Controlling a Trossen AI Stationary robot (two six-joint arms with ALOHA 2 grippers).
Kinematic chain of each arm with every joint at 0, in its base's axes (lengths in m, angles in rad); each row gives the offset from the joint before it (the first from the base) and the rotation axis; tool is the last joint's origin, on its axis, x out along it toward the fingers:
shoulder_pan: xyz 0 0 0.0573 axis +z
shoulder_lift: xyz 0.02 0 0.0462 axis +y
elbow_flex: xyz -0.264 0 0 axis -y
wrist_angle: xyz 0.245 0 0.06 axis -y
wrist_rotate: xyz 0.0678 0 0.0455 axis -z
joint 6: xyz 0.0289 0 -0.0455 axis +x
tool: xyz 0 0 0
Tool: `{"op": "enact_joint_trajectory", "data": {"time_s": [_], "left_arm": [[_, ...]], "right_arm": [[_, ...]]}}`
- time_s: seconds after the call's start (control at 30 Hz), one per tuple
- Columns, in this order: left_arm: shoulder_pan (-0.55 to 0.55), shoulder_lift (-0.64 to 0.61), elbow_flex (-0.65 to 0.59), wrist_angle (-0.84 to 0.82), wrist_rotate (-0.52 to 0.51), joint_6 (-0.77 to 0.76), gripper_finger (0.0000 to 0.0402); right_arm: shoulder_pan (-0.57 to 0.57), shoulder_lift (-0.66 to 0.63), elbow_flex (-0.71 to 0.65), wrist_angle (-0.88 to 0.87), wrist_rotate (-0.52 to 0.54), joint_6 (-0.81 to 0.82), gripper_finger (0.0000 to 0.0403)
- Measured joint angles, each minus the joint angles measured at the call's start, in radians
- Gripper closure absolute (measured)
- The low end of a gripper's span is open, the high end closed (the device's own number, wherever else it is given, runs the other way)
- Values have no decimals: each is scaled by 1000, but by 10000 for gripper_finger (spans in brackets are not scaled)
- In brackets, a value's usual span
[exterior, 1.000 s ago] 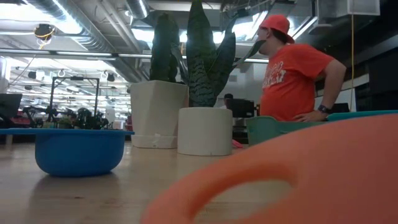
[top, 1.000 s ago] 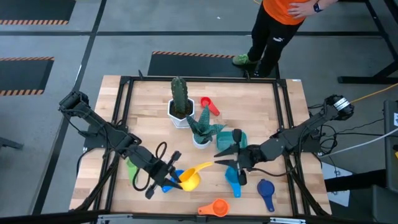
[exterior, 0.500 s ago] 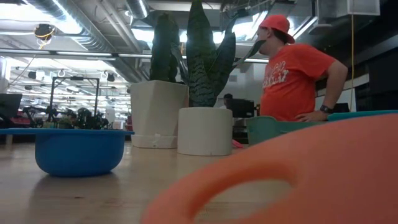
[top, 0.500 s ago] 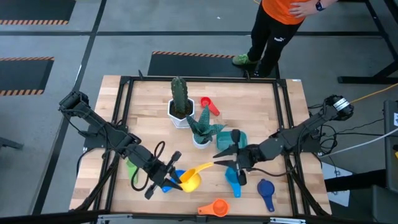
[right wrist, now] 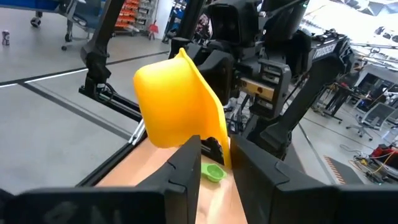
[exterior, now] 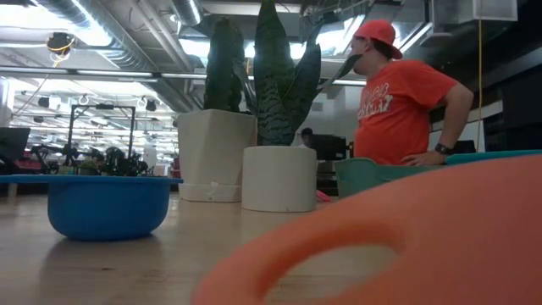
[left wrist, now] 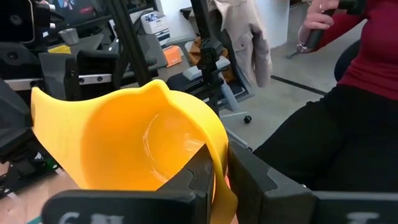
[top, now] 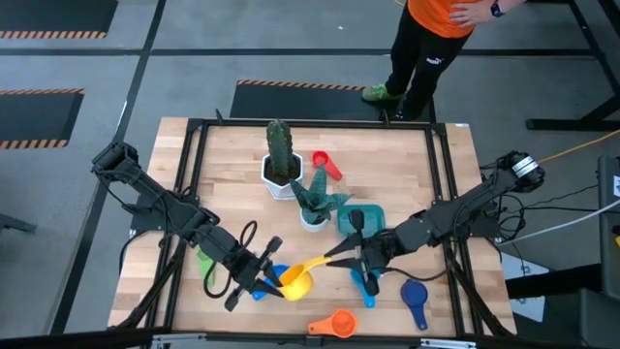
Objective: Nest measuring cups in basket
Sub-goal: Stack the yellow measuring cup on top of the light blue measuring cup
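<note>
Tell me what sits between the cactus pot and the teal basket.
In the high view, a second white pot holding a striped-leaf plant stands between the cactus pot and the basket; its leaves reach toward the basket's rim.

basket [top: 371,219] right of pots [top: 312,219]

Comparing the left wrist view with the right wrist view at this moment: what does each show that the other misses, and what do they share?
Only the left wrist view shows the hollow inside of the yellow measuring cup, with a seated person behind it. Only the right wrist view shows the cup's rounded outside, the left arm behind it, and a small green measuring cup on the table. Both show the yellow cup between that arm's own fingers: the left gripper clamps it, and the right gripper is still part open around it.
</note>
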Motion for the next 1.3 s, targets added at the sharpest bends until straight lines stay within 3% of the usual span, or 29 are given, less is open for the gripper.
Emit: {"op": "enact_joint_trajectory", "data": {"time_s": [0.23, 0.5, 0.93, 1.3], "left_arm": [[1, 0, 0, 1, -4, 1, 371], [0, 0, 0, 1, -1, -1, 369], [0, 0, 0, 1, -4, -1, 338], [1, 0, 0, -1, -10, -87, 284]], "right_arm": [[0, 12, 0, 64, 0, -2, 318], [-1, 12, 0, 64, 4, -4, 391], [0, 12, -1, 56, 0, 8, 395], [5, 12, -1, -10, -19, 37, 395]]}}
